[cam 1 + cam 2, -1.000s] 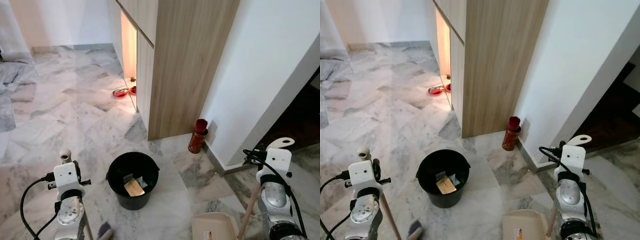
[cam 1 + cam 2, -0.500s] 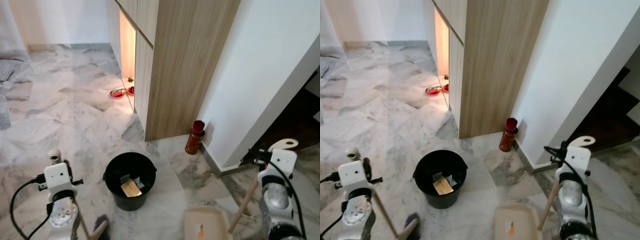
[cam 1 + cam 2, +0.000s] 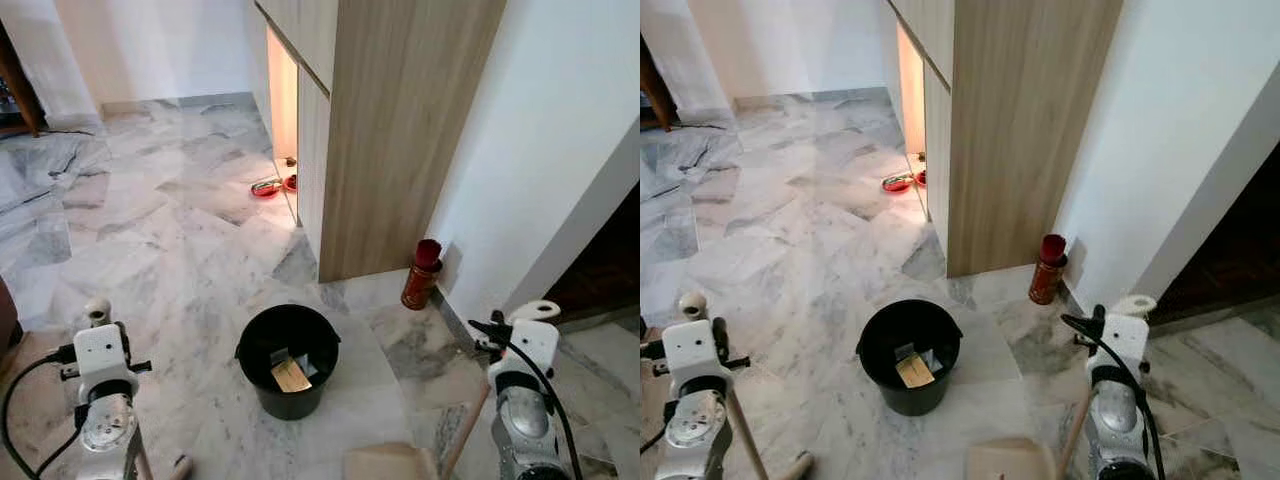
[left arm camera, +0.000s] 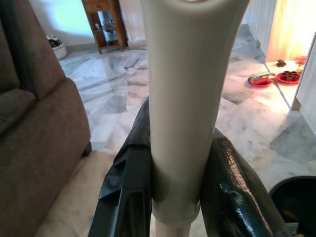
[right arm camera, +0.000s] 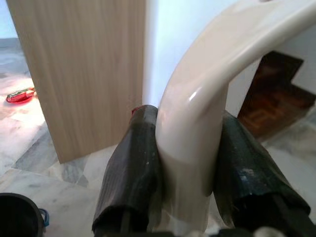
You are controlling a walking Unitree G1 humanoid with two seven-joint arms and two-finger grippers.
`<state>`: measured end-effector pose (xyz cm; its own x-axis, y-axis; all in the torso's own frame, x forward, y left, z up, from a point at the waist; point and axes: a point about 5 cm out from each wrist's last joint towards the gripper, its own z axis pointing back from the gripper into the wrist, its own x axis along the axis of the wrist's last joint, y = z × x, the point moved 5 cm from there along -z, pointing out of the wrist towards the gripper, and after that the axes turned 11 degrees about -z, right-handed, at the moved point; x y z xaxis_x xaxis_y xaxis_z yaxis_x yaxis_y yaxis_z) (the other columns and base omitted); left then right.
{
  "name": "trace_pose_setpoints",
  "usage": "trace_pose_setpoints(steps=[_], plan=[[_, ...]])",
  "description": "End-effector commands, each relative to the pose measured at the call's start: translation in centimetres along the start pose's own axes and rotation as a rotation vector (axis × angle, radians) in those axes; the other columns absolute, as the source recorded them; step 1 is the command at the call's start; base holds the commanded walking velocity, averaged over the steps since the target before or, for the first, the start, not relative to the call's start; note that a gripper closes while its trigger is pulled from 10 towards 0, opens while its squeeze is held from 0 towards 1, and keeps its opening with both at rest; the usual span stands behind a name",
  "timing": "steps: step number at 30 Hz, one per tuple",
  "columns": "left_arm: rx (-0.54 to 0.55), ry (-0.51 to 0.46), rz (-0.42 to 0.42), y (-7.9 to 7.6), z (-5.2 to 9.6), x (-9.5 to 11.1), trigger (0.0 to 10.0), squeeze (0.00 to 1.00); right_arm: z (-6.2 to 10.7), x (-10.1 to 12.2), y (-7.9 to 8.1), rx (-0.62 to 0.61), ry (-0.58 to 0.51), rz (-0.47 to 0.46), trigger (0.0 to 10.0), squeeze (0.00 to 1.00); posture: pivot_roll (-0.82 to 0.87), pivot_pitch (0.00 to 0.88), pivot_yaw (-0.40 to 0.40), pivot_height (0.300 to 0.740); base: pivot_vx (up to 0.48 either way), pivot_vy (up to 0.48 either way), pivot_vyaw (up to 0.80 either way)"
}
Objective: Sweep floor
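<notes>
the left tool [image 4: 175,197] is clamped on the cream grip of the broom handle [image 4: 190,98], one black finger [image 4: 126,192] pressed to each side, so the broom hangs upright beside the robot with its bristle end [image 3: 181,466] low near the marble floor [image 3: 150,250]. the right tool [image 5: 185,173] is clamped the same way around the curved cream handle of the dustpan [image 5: 207,98]; its wooden shaft [image 3: 462,430] slants down to the pan [image 3: 385,462], which sits at the lower edge of the head views. holding one in each tool keeps brush and pan ready to work together.

between the two arms, a little ahead, stands a black bucket [image 3: 288,358] on the floor, with scraps of paper or card [image 3: 291,375] lying in its bottom; it looks placed as the bin for what gets swept up. beyond it a wood-panelled cabinet [image 3: 390,130] meets a white wall [image 3: 540,150], and a red cylinder, perhaps a fire extinguisher [image 3: 421,274], stands at the foot of that corner. red dishes [image 3: 272,186] lie on the floor by the lit gap in the cabinet. a brown sofa [image 4: 34,138] stands close by in the left wrist view.

no loose litter can be made out on the floor from here, so the sweeping seems either nearly done or waiting on finding the next patch.
</notes>
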<state>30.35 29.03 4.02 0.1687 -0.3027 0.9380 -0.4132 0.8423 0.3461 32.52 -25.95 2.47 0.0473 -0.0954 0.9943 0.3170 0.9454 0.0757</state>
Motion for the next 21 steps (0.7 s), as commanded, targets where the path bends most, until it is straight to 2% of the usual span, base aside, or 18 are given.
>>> trace_pose_setpoints(steps=[1, 6, 10, 21], plan=[[-0.017, 0.020, 0.005, -0.8, 0.2, -0.4, 10.0, 0.00, -0.9, 2.4, -0.2, 0.010, -0.092, 0.020, 10.0, 0.00, 0.11, 0.000, -0.068, 0.740, 0.000, 0.000, 0.00], [-0.016, 0.009, 0.031, -1.5, 0.0, 0.1, 10.0, 0.00, -1.2, 3.2, -0.8, 0.019, -0.117, 0.052, 10.0, 0.00, 0.11, 0.000, -0.099, 0.740, 0.000, 0.000, 0.00], [0.001, -0.017, 0.053, -1.6, -0.1, 0.8, 10.0, 0.00, -1.0, 2.9, -1.5, 0.014, -0.097, 0.069, 10.0, 0.00, 0.12, 0.000, -0.112, 0.740, 0.000, 0.000, 0.00], [-0.007, -0.056, 0.065, -2.2, -0.5, 2.0, 10.0, 0.00, -0.8, 2.2, -0.3, 0.024, -0.081, 0.053, 10.0, 0.00, 0.12, 0.000, -0.105, 0.740, 0.000, 0.000, 0.00]])
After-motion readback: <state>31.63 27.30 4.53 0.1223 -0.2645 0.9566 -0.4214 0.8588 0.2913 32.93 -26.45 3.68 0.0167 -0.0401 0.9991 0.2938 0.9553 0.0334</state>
